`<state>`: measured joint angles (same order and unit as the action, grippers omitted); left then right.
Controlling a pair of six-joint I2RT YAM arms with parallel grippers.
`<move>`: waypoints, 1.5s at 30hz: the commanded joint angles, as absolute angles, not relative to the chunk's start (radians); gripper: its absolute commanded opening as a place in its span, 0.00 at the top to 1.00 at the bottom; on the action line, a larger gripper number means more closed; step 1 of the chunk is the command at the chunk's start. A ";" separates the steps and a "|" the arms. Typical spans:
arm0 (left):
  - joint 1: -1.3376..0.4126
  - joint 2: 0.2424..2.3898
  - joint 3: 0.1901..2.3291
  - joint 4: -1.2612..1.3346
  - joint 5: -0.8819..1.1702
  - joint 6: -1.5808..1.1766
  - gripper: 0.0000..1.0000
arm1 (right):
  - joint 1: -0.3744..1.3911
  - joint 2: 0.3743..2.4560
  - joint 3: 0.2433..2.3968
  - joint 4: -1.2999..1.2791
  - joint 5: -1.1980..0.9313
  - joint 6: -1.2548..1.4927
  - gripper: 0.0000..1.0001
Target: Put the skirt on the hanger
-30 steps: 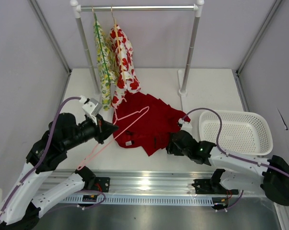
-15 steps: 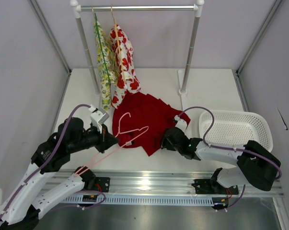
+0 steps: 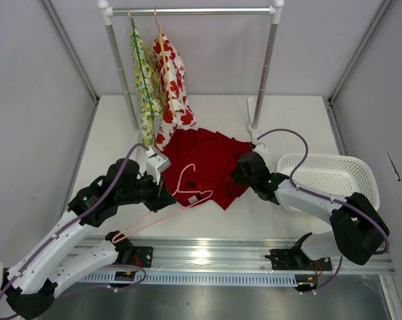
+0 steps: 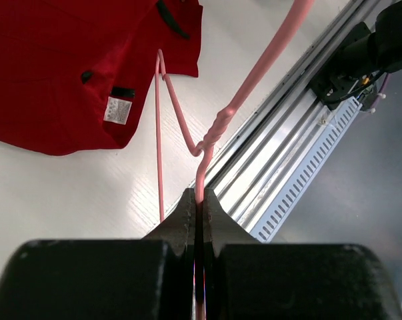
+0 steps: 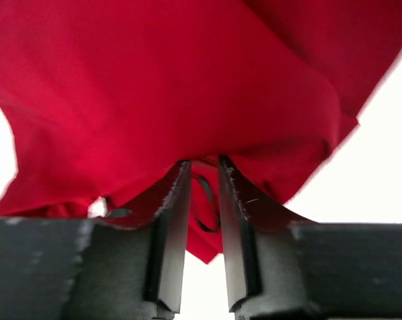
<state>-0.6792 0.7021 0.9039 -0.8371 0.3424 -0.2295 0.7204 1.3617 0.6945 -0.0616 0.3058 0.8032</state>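
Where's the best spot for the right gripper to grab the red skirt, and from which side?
Pinch the skirt at its right edge, coming in low from the right. It lies flat on the table, so only an edge offers a fold to pinch, and the right gripper sits there with fabric bunched at its fingertips.

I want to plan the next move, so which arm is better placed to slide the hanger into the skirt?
Left. The left hand is shut on the hanger, whose far end reaches the skirt. The right hand is part open at the skirt's edge, so it likely suits holding the fabric.
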 commanded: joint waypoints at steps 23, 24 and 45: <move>-0.715 0.856 0.896 -0.618 0.262 -0.216 1.00 | 0.888 1.370 0.690 -0.149 0.328 0.788 0.70; -0.715 0.854 0.897 -0.620 0.268 -0.216 1.00 | 0.888 1.374 0.695 -0.147 0.328 0.785 0.70; -0.722 0.819 0.744 -0.434 0.402 -0.340 1.00 | 0.853 1.382 0.756 -0.230 0.367 0.756 0.96</move>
